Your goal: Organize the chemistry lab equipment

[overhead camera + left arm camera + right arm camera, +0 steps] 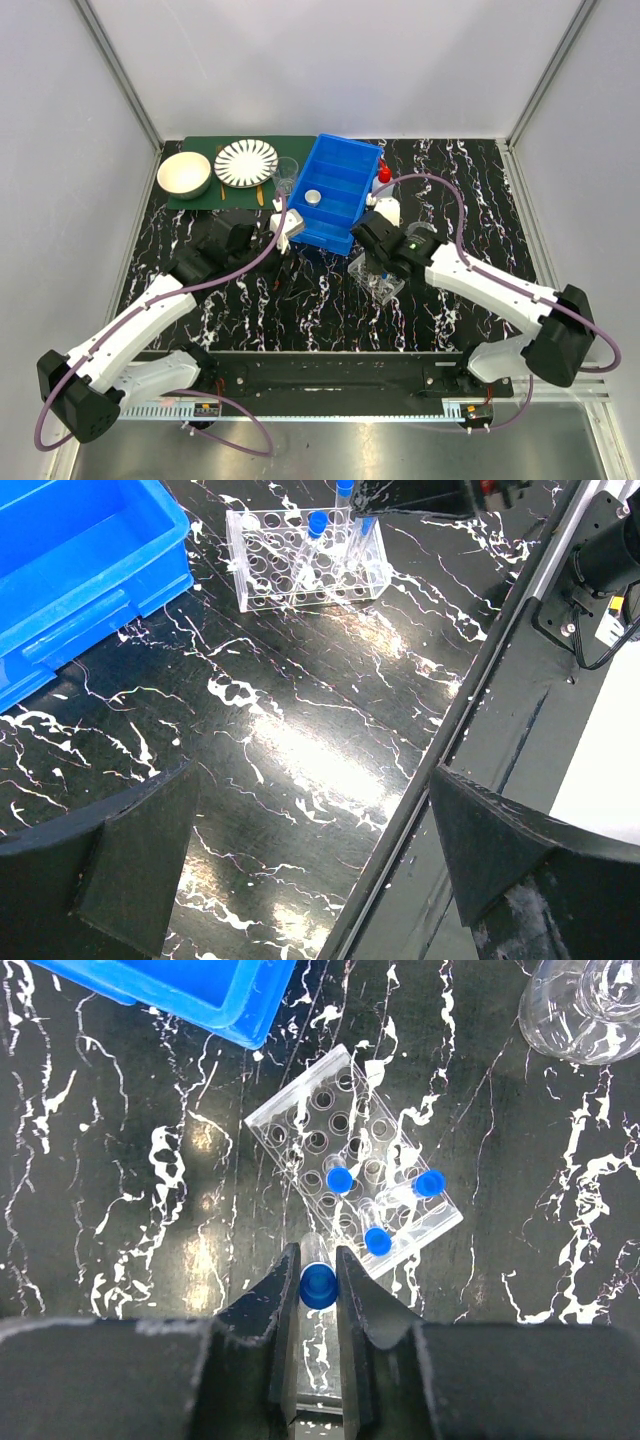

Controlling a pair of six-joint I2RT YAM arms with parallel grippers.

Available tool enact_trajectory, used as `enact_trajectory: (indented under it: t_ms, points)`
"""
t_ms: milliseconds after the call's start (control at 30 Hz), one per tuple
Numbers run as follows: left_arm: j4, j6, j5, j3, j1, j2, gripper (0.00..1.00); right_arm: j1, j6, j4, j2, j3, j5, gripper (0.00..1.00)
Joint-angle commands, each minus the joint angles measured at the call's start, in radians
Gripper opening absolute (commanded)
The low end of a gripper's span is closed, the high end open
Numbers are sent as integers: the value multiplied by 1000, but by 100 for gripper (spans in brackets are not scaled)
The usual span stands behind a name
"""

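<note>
- the right gripper [318, 1260] is clamped on a clear blue-capped tube [318, 1286], cap towards the wrist camera, poised at the near edge of the clear plastic tube rack [305, 1110].
- the rack lies skewed on the black marbled table [300, 740], just beside the blue bin [90, 570]. three more capped tubes [340, 1179] stand in its near holes, and at least one leans.
- the left gripper [315, 855] hangs over bare table with its fingers spread wide, holding nothing.
- a small clear beaker [580, 1005] stands apart from the rack.
- the step in hand looks like seating the held tube in a free hole.
- to do it well, line the tube's foot over an empty hole clear of the leaning tubes, keep it vertical and lower it straight.
- let go only once the tube is in the hole, as a knock on the rim could shift the light rack.
</note>
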Motion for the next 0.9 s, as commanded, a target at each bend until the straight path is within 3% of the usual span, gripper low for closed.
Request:
enact_trajectory:
  t_ms: [0, 867]
  points:
    - [23, -10, -12, -4, 0, -21, 99, -15, -3, 36, 46, 41, 70, 0]
    - [19, -7, -33, -12, -11, -27, 99, -62, -23, 187, 204, 75, 2, 0]
